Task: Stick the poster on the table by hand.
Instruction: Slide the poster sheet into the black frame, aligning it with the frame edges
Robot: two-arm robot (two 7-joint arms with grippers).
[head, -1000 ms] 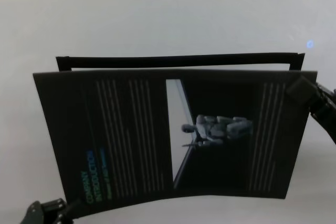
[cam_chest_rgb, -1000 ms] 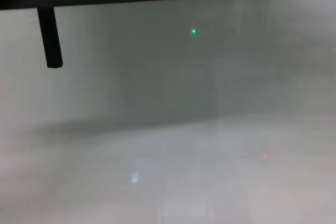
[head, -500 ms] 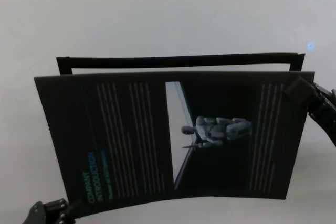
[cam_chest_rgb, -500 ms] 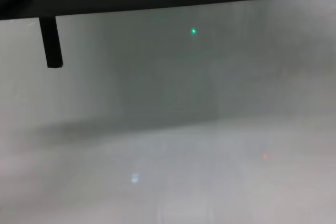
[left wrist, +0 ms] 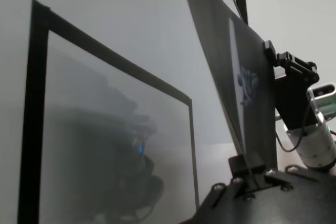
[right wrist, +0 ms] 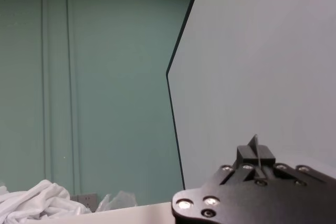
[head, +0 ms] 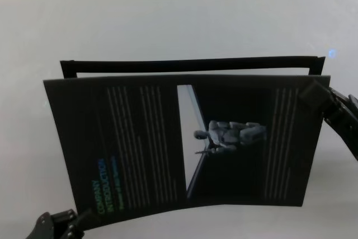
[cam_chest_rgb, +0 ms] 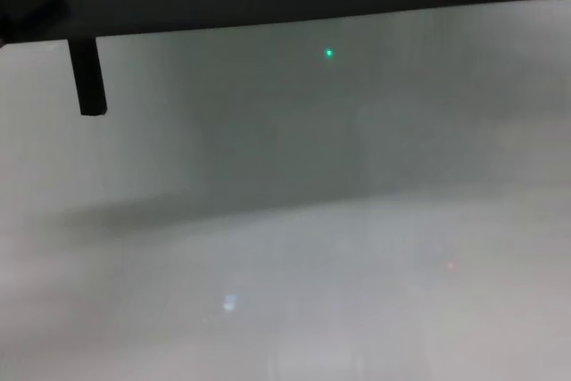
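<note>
The poster (head: 184,141) hangs above the pale desk (head: 168,20), in front of a thin black outline frame (head: 190,64). The left tool (head: 75,222) pinches its 7 o'clock corner; the right tool (head: 320,96) is pressed together on the 2 o'clock corner. The sheet looks light, glossy and slightly bowed, so it likely flexes and creases easily; opposite corners seem the safest holds.
</note>
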